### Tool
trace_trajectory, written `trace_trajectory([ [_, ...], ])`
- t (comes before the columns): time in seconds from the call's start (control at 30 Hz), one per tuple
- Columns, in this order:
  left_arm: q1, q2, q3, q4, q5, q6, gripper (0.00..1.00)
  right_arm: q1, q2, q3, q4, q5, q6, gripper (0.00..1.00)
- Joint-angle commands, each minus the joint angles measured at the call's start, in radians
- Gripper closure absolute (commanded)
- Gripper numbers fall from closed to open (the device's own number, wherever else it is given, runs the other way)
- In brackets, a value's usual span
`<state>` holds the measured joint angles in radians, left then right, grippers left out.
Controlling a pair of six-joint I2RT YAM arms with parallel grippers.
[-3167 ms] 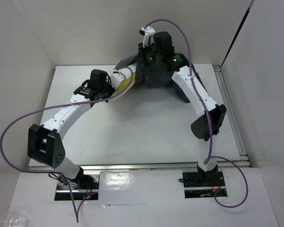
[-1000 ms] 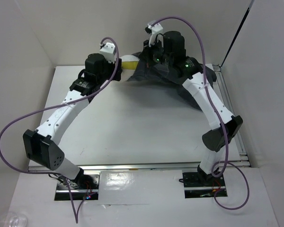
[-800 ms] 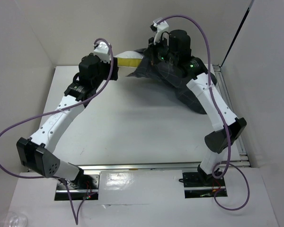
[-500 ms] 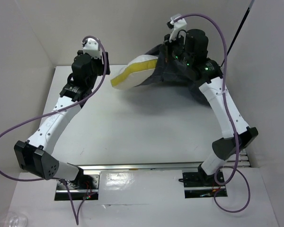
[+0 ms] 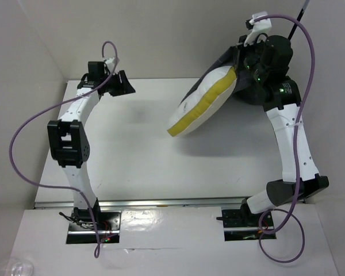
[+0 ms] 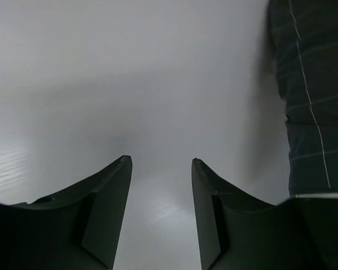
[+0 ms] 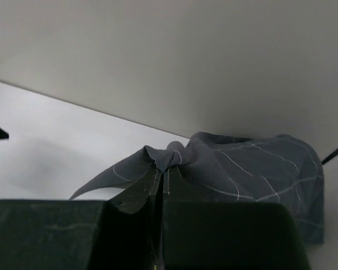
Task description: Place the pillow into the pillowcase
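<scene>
Now that the left arm has pulled back to the far-left side of the desk [image 5: 132, 155], the left fingers [image 5: 125, 86] stand part open with nothing between them, so the pillow is released. The right fingers [image 7: 161, 185] stay pinched shut on a bunch of the pillowcase [image 7: 242, 166] and have hauled it up and to the right. Result: the pillow [image 5: 202, 105] hangs mostly inside the case, sloping down-left with its yellow band showing and the dark fabric along its length. A second ago far less of it showed. Reads as lost ground: insertion likely needs redoing, with the case mouth held open
</scene>
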<state>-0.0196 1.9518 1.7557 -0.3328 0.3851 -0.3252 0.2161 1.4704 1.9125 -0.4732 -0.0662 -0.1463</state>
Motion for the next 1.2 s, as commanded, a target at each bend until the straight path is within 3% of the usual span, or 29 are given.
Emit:
trace_trajectory([
  [0.0, -0.017, 0.09, 0.061, -0.08, 0.498, -0.037, 0.41, -0.038, -0.071, -0.003, 0.11, 0.009, 0.013, 1.0],
  [0.13, -0.126, 0.102, 0.177, -0.287, 0.454, 0.127, 0.42, -0.057, -0.071, -0.013, 0.12, 0.009, 0.022, 1.0],
  [0.23, -0.21, 0.026, 0.113, -0.299, 0.355, 0.241, 0.42, -0.081, -0.061, -0.013, 0.13, -0.015, 0.046, 1.0],
  [0.4, -0.335, -0.178, -0.048, -0.206, 0.152, 0.362, 0.38, -0.133, -0.025, 0.022, 0.107, -0.072, 0.102, 1.0],
  [0.53, -0.433, -0.275, -0.18, -0.096, -0.032, 0.423, 0.37, -0.142, -0.016, 0.051, 0.088, -0.102, 0.113, 1.0],
  [0.7, -0.468, -0.321, -0.271, 0.055, -0.17, 0.456, 0.35, -0.142, -0.007, 0.091, 0.035, -0.153, 0.122, 1.0],
  [0.8, -0.468, -0.303, -0.28, 0.122, -0.209, 0.466, 0.35, -0.142, -0.016, 0.091, 0.002, -0.172, 0.122, 1.0],
  [1.17, -0.516, -0.124, -0.069, 0.178, -0.14, 0.408, 0.35, -0.164, -0.035, 0.088, -0.019, -0.218, 0.131, 1.0],
])
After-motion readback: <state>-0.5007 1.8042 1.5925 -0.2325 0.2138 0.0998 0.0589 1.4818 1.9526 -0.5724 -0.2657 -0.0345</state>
